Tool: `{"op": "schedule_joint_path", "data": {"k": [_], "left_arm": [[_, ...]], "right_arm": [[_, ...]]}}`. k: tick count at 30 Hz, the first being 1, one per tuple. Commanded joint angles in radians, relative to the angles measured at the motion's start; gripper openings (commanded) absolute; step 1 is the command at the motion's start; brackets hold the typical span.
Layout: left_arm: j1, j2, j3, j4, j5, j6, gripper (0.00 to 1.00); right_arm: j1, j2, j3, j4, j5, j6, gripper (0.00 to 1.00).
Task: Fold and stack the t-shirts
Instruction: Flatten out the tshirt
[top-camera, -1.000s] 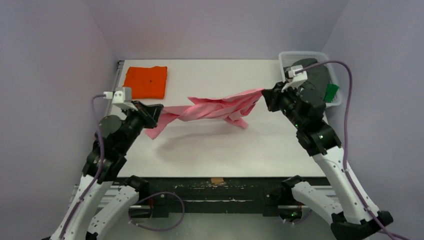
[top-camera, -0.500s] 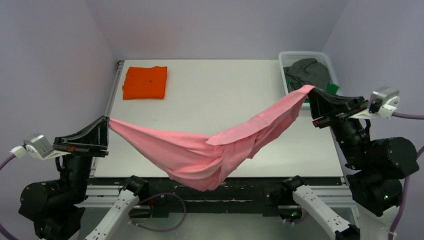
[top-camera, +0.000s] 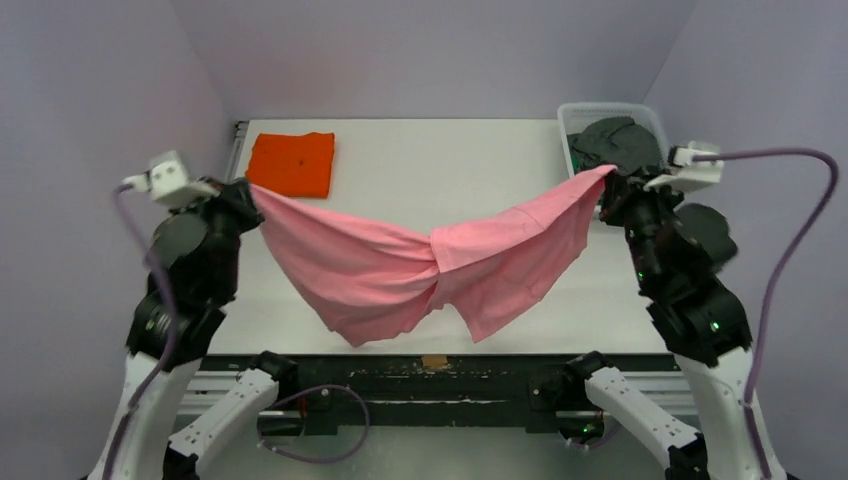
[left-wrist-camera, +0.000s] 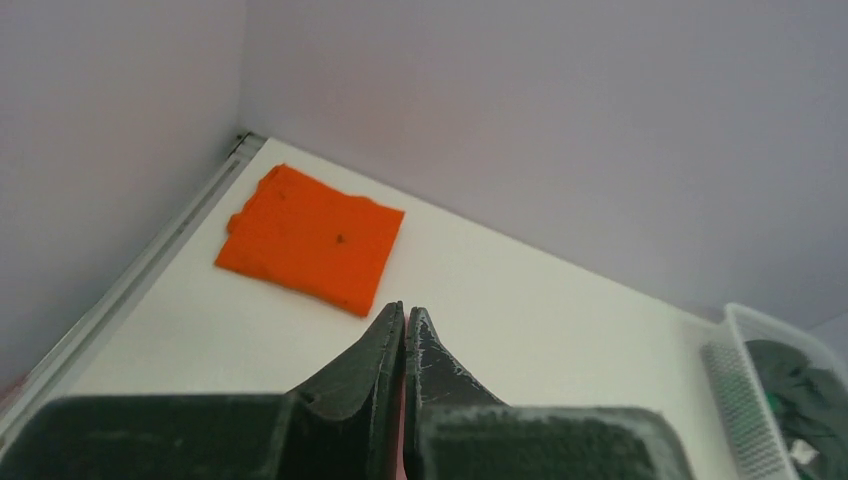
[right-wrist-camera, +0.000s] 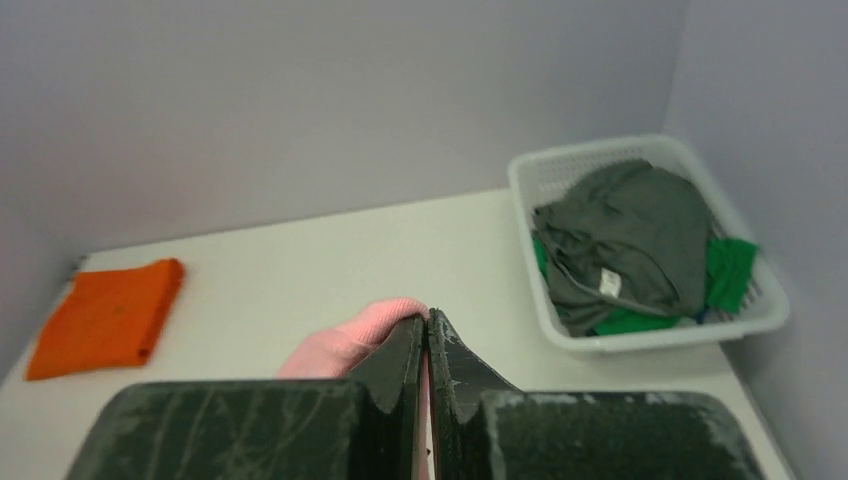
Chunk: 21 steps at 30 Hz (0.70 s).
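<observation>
Above the table, left fingers and right fingers each pinch the sagging pink t-shirt.

Pink shirt strung up in the air, three more lying at rest

The pink shirt hangs unfolded and twisted at its middle, pinched at either end by the left gripper and the right gripper, its lower folds sagging over the bench. The orange shirt lies folded flat at the far left corner. The grey shirt is crumpled on top of the green shirt in the basket at the far right.
</observation>
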Motion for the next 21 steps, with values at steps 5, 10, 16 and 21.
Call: {"op": "schedule_joint_path", "data": {"k": [5,10,16,21], "left_arm": [[0.351,0.583,-0.018,0.033,0.209,-0.116,0.00],[0.479,0.766,-0.015,0.118,0.340,-0.138,0.00],[0.488,0.897,0.041,0.123,0.346,-0.157,0.00],[0.488,0.854,0.060,0.131,0.370,-0.150,0.00]], "right_arm": [[-0.267,0.329,-0.255,-0.026,0.293,0.218,0.00],[-0.501,0.393,-0.450,0.207,-0.106,0.274,0.00],[-0.505,0.544,-0.419,0.236,-0.106,0.281,0.00],[-0.507,0.535,-0.392,0.282,-0.150,0.262,0.00]]}}
